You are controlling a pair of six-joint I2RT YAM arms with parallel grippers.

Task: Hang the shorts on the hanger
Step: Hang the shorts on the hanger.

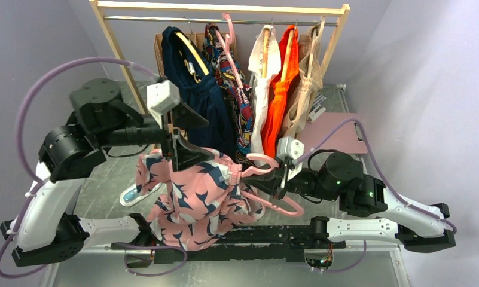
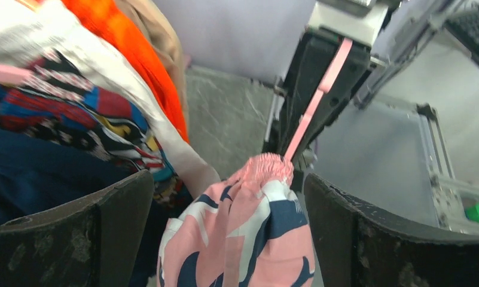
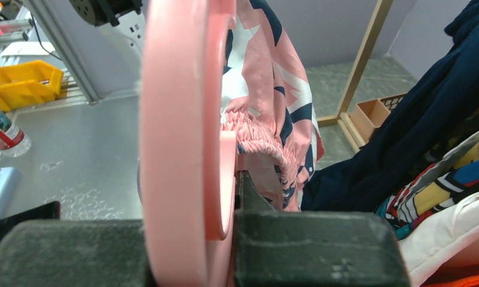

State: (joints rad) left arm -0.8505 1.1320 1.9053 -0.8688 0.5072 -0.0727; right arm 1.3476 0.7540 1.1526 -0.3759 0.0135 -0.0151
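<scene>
Both sides: left gripper (image 2: pixel 229 182) spread wide above and left of shorts (image 2: pixel 249 239) waistband.

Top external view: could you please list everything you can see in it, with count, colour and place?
loose pink shorts with navy-and-white print: one, draped on the hanger, front centre.
pale-pink plastic hanger: one, mid-air, arm inside the shorts' waistband.
wooden clothes rack: one, pale, at the back.
navy garment, multicolour patterned garment, white garment, orange garment, beige garment: one each, hanging on the rack, left to right.
mauve flat mat: one, table's far right.
grey metal table: one, underneath.
left fingers: two, black, open, above and left of the shorts' waistband.
right fingers: two, black, shut on the hanger.
</scene>
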